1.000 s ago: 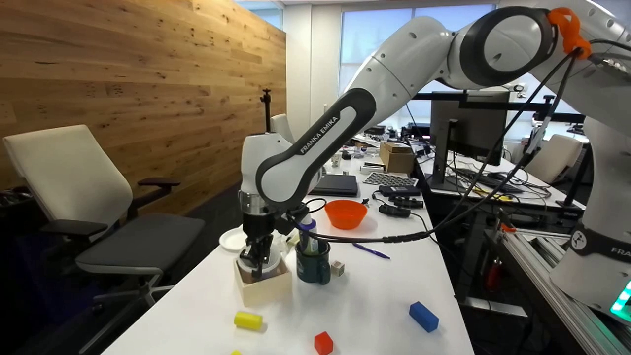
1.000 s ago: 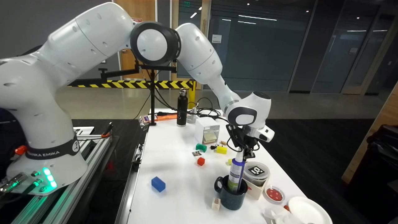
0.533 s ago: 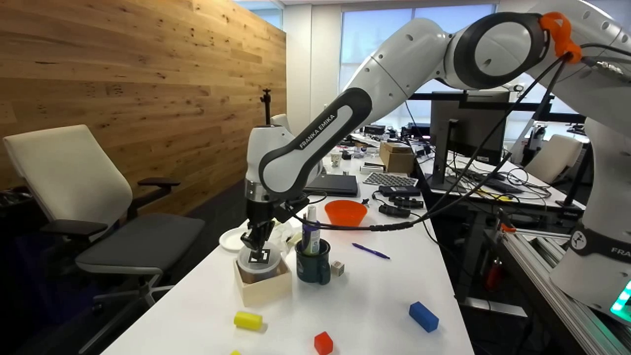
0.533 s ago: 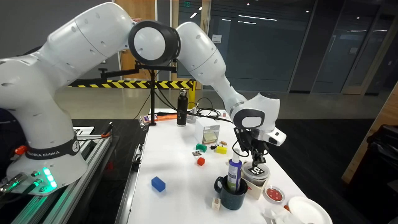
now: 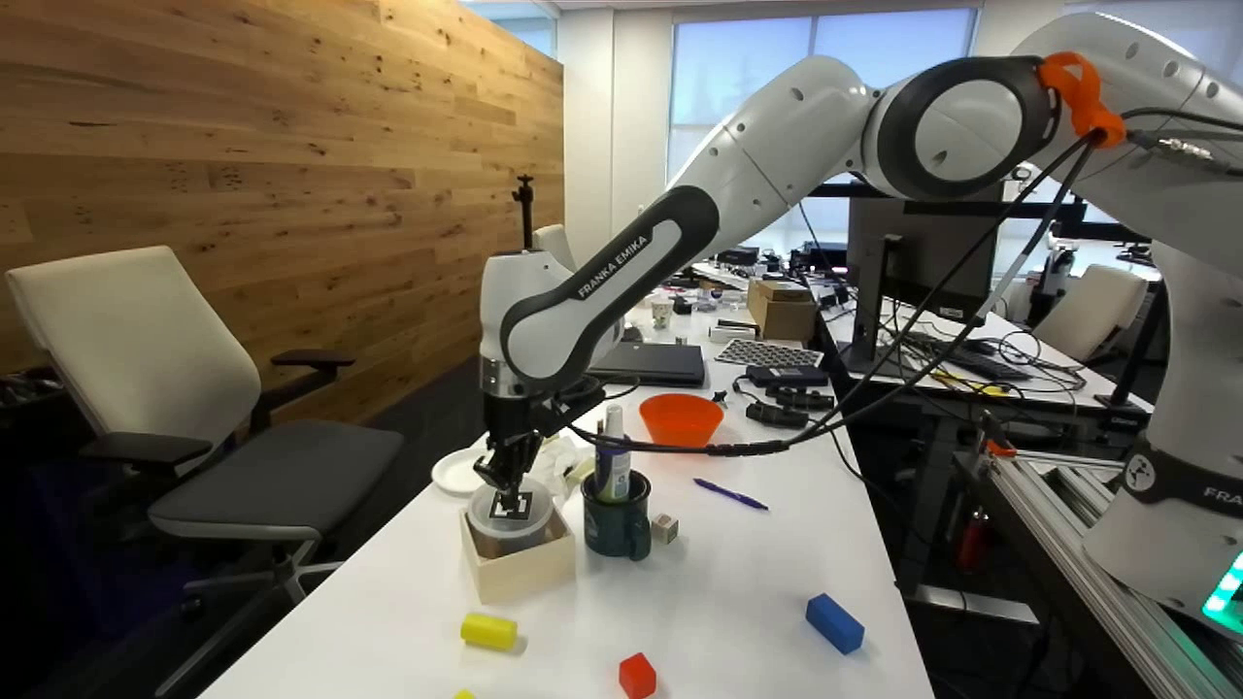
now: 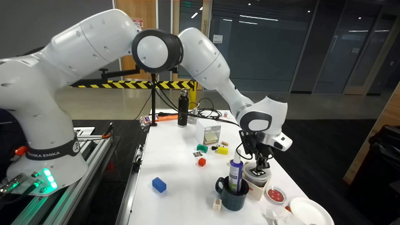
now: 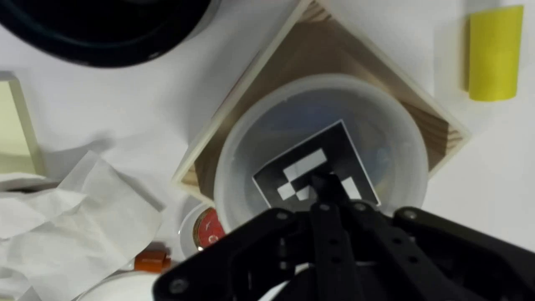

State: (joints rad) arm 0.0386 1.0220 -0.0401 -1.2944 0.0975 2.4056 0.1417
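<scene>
The arm point(image 6: 203, 62) reaches across the table point(image 6: 184, 193), and its claw point(image 7: 328, 188) points down, clenched, with nothing visible between its tips. The plate point(image 6: 312, 212) lies off to one side of the claw, well apart. The box point(image 5: 529, 573) stands directly beneath the claw, its wooden walls around the tub point(image 6: 257, 179), which sits inside with its rim above them. The mug point(image 6: 232, 198) is beside the box, near the claw but clear of it, with the bottle point(image 6: 235, 173) standing in it. On another side of the claw, just beyond the box, lies the yellow block point(image 7: 496, 54). Right at the claw's tips is the tag point(image 7: 299, 167) on the tub's top; whether they touch it, I cannot tell.

The step in hand looks like working at the tub's top with closed tips. From here, I judge, pressing would call for a light, straight-down push so the tub stays seated; a grip would first need the fingers spread.
</scene>
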